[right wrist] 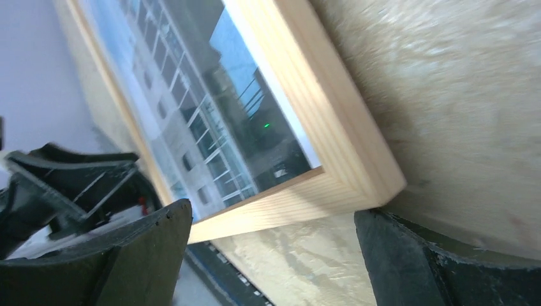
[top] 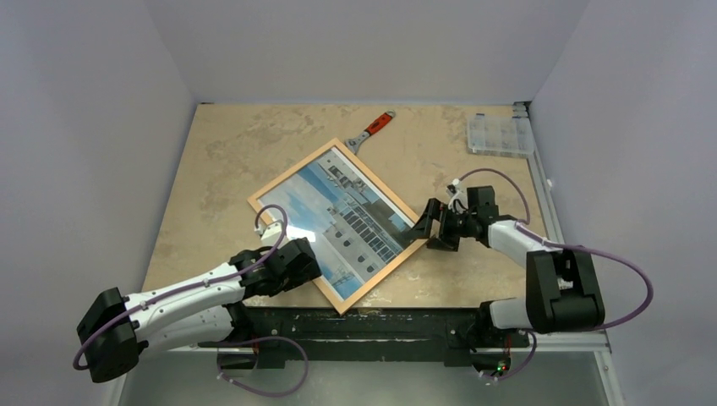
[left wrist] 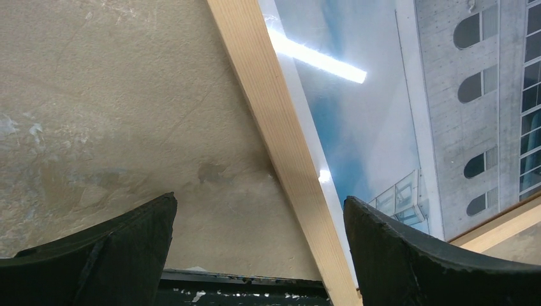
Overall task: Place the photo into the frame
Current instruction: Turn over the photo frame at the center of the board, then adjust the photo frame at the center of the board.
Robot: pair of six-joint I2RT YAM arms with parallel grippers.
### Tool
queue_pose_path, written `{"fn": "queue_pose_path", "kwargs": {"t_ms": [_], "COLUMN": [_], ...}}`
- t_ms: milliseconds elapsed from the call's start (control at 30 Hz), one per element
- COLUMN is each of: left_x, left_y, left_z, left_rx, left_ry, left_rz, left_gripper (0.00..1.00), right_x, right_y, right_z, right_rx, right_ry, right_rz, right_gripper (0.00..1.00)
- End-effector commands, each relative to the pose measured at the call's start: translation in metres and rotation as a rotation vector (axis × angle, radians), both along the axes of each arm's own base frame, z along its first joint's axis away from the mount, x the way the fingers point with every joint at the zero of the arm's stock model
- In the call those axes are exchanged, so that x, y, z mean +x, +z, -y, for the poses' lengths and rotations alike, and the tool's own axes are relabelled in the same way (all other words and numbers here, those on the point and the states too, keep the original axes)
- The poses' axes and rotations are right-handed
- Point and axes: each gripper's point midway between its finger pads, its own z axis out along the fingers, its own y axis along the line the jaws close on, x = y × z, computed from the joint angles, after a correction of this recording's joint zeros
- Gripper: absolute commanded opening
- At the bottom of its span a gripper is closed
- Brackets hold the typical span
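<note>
The light wood frame (top: 293, 170) lies at an angle in the middle of the table. The photo (top: 351, 220) of a white building under blue sky shows face-up inside it. My left gripper (top: 311, 256) is open over the frame's lower-left edge. In the left wrist view the wood strip (left wrist: 281, 146) and the photo (left wrist: 370, 127) run between my open fingers (left wrist: 127, 248). My right gripper (top: 423, 227) is open at the frame's right corner. In the right wrist view that corner (right wrist: 344, 166) sits between the fingers, close to the right one (right wrist: 408, 255), with the photo (right wrist: 191, 108) behind it.
A wrench (top: 372, 131) with a red handle lies just beyond the frame's far corner. A clear plastic compartment box (top: 499, 134) sits at the back right. A black rail (top: 363, 326) runs along the near table edge. Grey walls enclose the table.
</note>
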Motion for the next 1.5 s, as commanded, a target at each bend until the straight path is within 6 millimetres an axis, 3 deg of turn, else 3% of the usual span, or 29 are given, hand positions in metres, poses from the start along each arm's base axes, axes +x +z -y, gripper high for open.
{"fn": "queue_pose_path", "kwargs": {"t_ms": [0,167,300,533,700,967,1233,1333,1467], "left_x": [0.005,0.007,0.011,0.018,0.022,0.027,0.034,0.037,0.045], "left_y": [0.001,-0.001,0.0,-0.004,-0.011,-0.014,-0.007,-0.003,0.006], "left_z": [0.002,0.003,0.011,0.018,0.022,0.028,0.046,0.05,0.056], "left_rx": [-0.023,-0.021,-0.04,-0.082,-0.129,-0.114,-0.119,-0.122,-0.106], "left_ry": [0.023,0.019,-0.006,-0.017,-0.014,-0.053,-0.117,-0.132,-0.153], "left_rz": [0.011,0.009,0.019,0.021,0.014,-0.001,-0.016,-0.01,0.007], "left_gripper": [1.0,1.0,0.99,0.9,0.83,0.68,0.42,0.4,0.39], "right_x": [0.022,0.044,0.059,0.079,0.079,0.037,-0.021,-0.041,-0.06], "right_y": [-0.005,0.024,0.039,0.03,0.014,-0.002,-0.004,-0.001,0.007], "right_z": [0.038,0.054,0.047,0.027,0.01,-0.013,-0.011,-0.012,-0.017], "right_rx": [-0.247,-0.326,-0.303,-0.226,-0.19,-0.231,-0.202,-0.164,-0.105], "right_ry": [-0.102,-0.169,-0.128,-0.057,0.011,0.164,0.209,0.206,0.184], "right_rz": [0.098,0.227,0.269,0.183,0.121,0.066,0.018,-0.003,-0.007], "right_gripper": [0.99,0.99,0.98,0.95,0.93,0.86,0.62,0.54,0.53]}}
